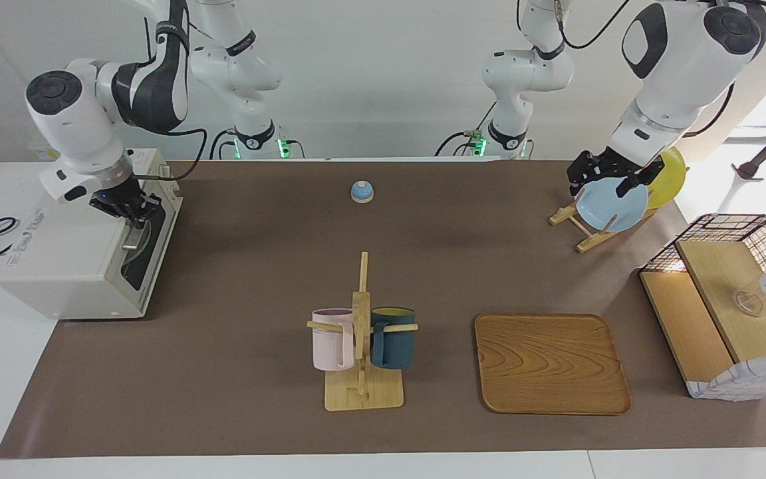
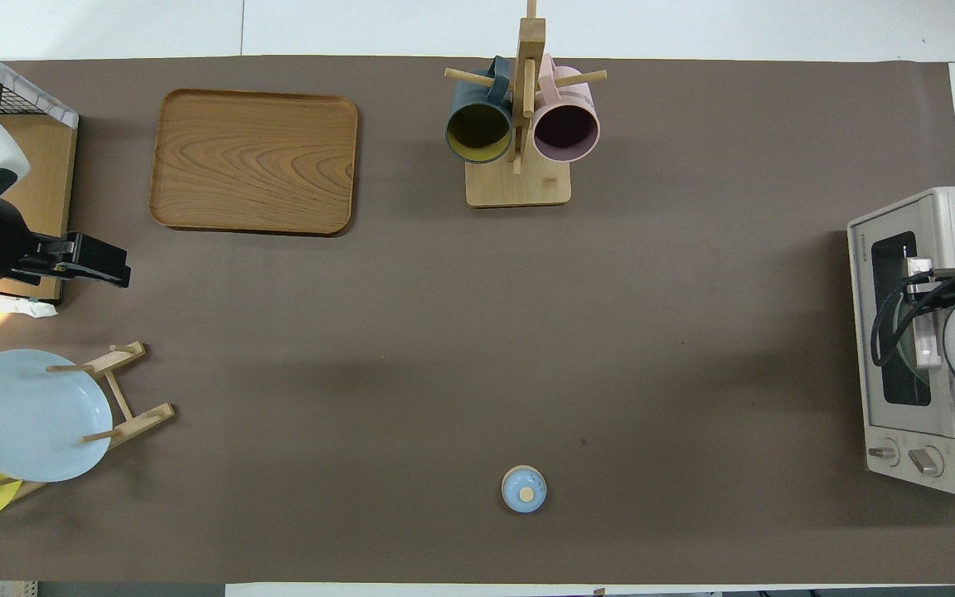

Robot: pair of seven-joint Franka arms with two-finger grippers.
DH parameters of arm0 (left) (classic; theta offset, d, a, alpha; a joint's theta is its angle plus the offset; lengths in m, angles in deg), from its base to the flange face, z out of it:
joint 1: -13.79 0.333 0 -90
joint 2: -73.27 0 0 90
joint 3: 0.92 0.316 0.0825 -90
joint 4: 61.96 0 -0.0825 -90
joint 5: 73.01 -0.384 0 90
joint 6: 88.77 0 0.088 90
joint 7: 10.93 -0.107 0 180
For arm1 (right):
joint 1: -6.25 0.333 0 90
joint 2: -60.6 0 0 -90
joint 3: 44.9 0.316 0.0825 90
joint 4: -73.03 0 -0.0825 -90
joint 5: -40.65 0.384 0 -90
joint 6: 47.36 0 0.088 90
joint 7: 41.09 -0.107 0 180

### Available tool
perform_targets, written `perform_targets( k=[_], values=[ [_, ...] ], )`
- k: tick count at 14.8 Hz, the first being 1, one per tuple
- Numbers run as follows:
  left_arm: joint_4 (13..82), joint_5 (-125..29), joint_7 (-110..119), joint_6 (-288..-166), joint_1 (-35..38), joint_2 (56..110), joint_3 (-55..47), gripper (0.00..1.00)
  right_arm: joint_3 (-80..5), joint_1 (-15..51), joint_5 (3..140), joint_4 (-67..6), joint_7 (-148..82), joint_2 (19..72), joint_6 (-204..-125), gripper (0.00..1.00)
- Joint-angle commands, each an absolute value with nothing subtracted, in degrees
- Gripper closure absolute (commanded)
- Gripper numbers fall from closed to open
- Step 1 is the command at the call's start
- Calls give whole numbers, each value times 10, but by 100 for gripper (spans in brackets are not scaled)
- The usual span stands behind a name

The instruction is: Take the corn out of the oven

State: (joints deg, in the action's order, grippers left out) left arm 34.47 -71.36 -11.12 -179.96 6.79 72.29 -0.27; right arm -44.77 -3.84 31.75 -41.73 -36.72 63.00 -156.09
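Note:
The off-white oven (image 1: 57,266) stands at the right arm's end of the table, its dark glass door (image 1: 147,249) upright and closed. It also shows in the overhead view (image 2: 938,249). My right gripper (image 1: 132,223) is at the metal bar handle (image 2: 927,327) on the door's upper part. The corn is hidden; I see no yellow cob anywhere. My left gripper (image 1: 601,185) is open and empty, raised between the plate rack and the wooden tray at the left arm's end, and waits there.
A wooden rack (image 1: 576,229) holds the blue plate and a yellow plate (image 1: 672,176). A wire-and-wood basket (image 1: 722,299) stands beside it. A wooden tray (image 1: 549,362), a mug tree (image 1: 362,346) with two mugs and a small blue bell (image 1: 362,191) are mid-table.

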Motion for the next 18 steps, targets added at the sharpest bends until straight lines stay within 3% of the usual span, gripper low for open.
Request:
perform_targets(
  k=[1, 18],
  values=[
    [342, -713, -116, -1799, 73, 720, -5, 0, -446, -41, 345, -444, -383, 634, -1577, 100],
    [342, -713, -116, -1799, 73, 720, -5, 0, -445, 37, 393, -547, -439, 584, -1761, 100]
  ],
)
